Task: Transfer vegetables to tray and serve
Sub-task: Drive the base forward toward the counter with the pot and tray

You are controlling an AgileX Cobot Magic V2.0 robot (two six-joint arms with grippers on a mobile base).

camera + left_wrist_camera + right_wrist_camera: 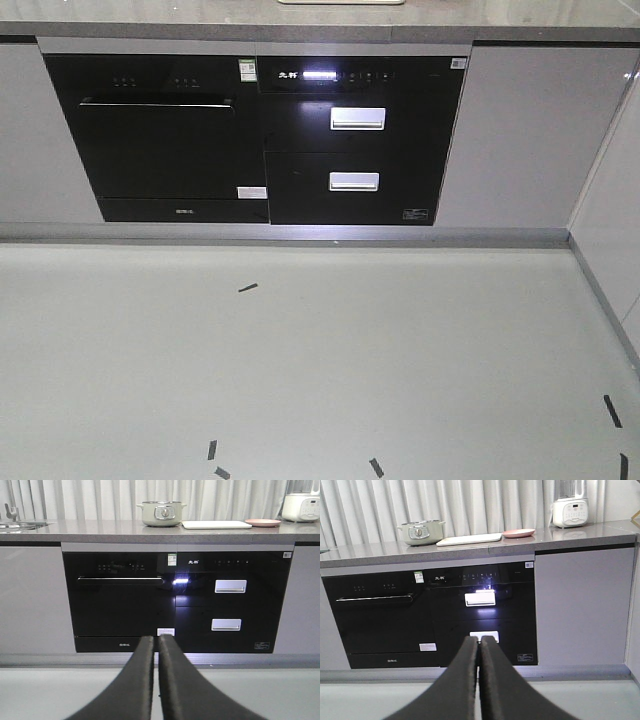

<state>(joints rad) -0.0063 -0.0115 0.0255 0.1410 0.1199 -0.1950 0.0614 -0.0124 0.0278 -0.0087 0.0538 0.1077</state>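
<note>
The cream-white tray (216, 524) lies flat on the grey countertop, seen edge-on; it also shows in the right wrist view (469, 539) and as a sliver at the top of the front view (340, 2). No lettuce shows in any view. My left gripper (155, 639) is shut and empty, held low over the floor, far in front of the counter. My right gripper (480, 639) is shut and empty, also low and far from the counter.
A pale green pot (161, 513) stands left of the tray and a pink plate (262, 522) right of it. A white appliance (570, 512) stands at the counter's right. Black built-in appliances (250, 140) fill the cabinet front. A sink (15, 526) sits at the far left. Tape marks (248, 288) dot the floor.
</note>
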